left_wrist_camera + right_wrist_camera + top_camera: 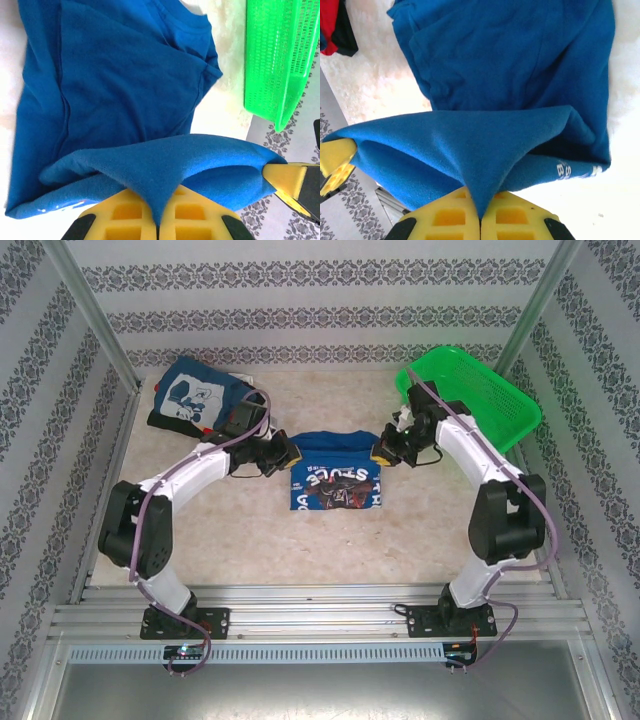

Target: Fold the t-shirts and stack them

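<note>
Currently the left gripper [288, 456] is clamping the royal-blue t-shirt [335, 478] at one side. The right gripper [384, 452] is pinching its opposite edge.

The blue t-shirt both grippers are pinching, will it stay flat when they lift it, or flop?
Likely floppy: the blue t-shirt drapes in soft folds from the left gripper and right gripper. Probably light, since small pinches hold its edge up. It may sag between the two grips.
</note>
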You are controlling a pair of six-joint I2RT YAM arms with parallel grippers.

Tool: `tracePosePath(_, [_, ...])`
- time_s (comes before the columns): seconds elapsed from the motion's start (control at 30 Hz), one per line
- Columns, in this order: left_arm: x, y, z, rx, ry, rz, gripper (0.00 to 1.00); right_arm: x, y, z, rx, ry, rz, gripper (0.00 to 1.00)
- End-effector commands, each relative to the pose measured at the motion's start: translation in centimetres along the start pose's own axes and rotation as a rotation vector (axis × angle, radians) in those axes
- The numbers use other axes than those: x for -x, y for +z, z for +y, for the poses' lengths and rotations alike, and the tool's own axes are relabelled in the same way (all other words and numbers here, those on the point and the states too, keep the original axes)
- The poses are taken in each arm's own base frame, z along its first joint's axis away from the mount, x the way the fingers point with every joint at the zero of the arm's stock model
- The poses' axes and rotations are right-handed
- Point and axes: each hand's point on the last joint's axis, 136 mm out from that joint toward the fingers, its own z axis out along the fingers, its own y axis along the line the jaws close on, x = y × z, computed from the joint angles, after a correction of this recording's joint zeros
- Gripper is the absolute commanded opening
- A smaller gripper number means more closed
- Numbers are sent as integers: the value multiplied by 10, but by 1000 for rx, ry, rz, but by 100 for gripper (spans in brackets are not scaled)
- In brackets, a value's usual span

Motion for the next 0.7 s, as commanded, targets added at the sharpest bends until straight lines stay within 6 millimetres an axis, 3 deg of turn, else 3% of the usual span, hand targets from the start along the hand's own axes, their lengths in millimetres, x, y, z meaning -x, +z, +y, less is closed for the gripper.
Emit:
tracePosePath(0.0, [28, -1, -11, -37, 44, -54, 0, 19, -4, -2, -11, -15, -18, 0])
tracePosePath(0.4, [62, 34, 2, -25, 22, -49, 0, 61, 24, -19, -40, 18, -3, 0])
tracePosePath(0.67, [80, 45, 12, -23, 3, -71, 0, 84, 38, -21, -39, 21, -2, 0])
